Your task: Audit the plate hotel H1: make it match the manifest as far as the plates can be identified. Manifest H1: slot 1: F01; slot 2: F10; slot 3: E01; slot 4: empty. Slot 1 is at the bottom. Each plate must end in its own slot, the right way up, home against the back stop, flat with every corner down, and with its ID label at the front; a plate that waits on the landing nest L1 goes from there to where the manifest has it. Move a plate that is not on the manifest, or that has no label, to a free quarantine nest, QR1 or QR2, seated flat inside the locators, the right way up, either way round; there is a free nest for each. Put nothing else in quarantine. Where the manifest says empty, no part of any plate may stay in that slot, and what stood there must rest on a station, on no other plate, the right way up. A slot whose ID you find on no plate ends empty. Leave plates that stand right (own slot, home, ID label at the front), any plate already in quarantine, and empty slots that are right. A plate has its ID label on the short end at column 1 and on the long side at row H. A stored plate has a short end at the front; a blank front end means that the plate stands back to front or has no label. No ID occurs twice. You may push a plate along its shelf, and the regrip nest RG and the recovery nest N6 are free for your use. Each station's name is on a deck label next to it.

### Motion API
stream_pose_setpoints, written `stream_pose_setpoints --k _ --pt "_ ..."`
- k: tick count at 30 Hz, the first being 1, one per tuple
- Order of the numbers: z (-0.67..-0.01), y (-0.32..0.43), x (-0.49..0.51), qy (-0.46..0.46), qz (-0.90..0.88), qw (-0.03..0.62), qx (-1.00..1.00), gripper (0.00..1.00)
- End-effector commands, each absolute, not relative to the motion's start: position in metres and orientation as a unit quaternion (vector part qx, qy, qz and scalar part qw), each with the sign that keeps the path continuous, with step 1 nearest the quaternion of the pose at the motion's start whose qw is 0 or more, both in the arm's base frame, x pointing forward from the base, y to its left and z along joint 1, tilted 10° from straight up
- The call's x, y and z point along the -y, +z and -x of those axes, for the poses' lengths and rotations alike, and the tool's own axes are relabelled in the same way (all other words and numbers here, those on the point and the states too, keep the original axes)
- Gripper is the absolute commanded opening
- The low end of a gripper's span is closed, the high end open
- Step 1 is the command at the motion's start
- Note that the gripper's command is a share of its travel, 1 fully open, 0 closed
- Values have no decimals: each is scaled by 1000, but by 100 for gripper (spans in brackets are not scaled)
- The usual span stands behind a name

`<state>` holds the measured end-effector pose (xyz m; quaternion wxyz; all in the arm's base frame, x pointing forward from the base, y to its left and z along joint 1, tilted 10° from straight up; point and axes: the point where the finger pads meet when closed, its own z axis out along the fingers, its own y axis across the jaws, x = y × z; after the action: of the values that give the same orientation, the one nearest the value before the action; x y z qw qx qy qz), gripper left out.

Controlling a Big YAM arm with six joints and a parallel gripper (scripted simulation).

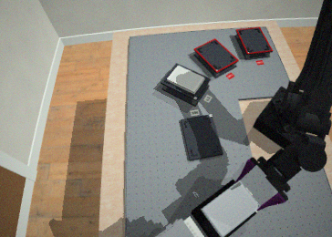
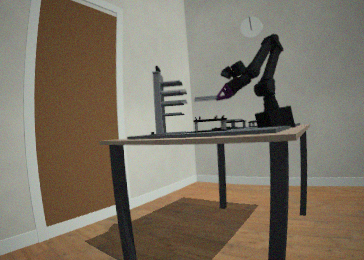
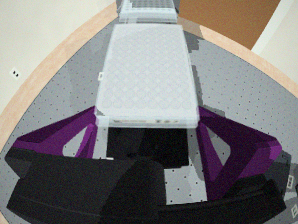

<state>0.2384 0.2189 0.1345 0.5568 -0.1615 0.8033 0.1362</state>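
Note:
My gripper (image 1: 261, 184) (image 2: 224, 91) (image 3: 146, 112) is shut on a pale grey plate (image 1: 230, 209) (image 2: 204, 98) (image 3: 148, 70), gripping its near end between the purple fingers. The plate is level in the air, its far short end pointing at the plate hotel H1 (image 1: 199, 217) (image 2: 166, 102). It hangs a short way in front of the shelves, at about the height of the middle ones. In the wrist view, plates show in the hotel's slots ahead, and one front end carries a small label that I cannot read.
A white-topped plate (image 1: 185, 77) sits on a dark nest at mid deck. A dark nest (image 1: 201, 137) lies in front of it. Two red-rimmed quarantine nests (image 1: 215, 56) (image 1: 254, 41) stand at the back. The arm's base (image 1: 278, 117) is at the right.

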Motion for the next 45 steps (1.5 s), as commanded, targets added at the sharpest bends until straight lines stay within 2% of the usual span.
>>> stream_pose_setpoints --k 1,45 --pt "-244 139 -218 138 154 567 -798 86" --pt "-246 120 -220 137 155 566 -798 86"
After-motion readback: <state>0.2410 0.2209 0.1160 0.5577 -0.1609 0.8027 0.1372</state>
